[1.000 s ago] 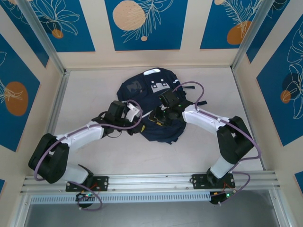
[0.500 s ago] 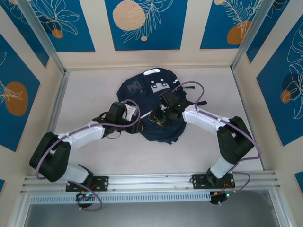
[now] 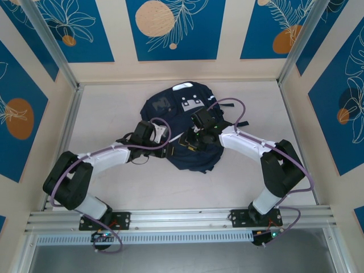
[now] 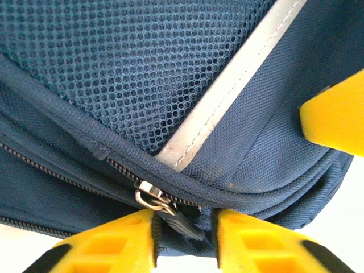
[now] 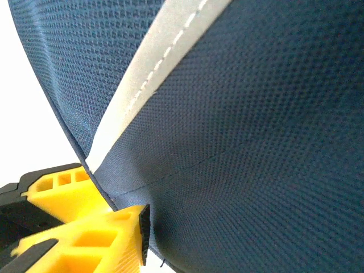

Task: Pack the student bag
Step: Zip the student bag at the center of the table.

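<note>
Pale tabletop [image 3: 114, 96] inside blue-and-cream patterned walls. The left gripper [image 4: 183, 219] has its yellow jaws narrowly apart around the dark tab of a silver zip slider [image 4: 149, 198]. Whether they pinch it, I cannot tell. The right gripper [image 5: 116, 202] is clamped on a hem beside a white reflective stripe [image 5: 153, 74], holding the cloth taut. Both work on the large dark navy fabric backpack [image 3: 176, 114], which lies flat mid-table, nearer the far edge. The zip teeth beside the slider look meshed, so the task seems to be at a zip step — opening to load or closing after. The contents are hidden.
</note>
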You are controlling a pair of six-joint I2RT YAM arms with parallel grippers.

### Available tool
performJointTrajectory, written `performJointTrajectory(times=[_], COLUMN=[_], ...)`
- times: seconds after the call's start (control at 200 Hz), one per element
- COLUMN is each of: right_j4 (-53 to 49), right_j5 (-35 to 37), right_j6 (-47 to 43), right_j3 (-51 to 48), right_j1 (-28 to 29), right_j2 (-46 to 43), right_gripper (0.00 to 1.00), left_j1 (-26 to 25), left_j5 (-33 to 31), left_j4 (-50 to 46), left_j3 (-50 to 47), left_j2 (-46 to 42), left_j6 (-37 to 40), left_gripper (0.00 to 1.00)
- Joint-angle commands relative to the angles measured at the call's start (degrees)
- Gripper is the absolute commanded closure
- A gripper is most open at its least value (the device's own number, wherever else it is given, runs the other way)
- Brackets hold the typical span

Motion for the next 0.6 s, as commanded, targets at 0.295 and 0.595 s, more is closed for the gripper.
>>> performJointTrajectory(times=[0.295,0.595], right_j4=[-0.36,0.81], right_j5=[2.10,1.33], right_j6=[0.60,2.23], right_j3=[0.50,0.77], right_j1=[-0.23,-0.17], right_j2=[-0.84,1.07], right_gripper=[0.62,0.71], left_j1=[0.21,-0.63], left_j5=[0.26,2.36], left_j4=[-3.79,-5.22], left_j3=[-1.08,-3.45], left_j2=[-4.83,-8.68], left_j6=[2.97,3.61], left_gripper=[0.93,1.00])
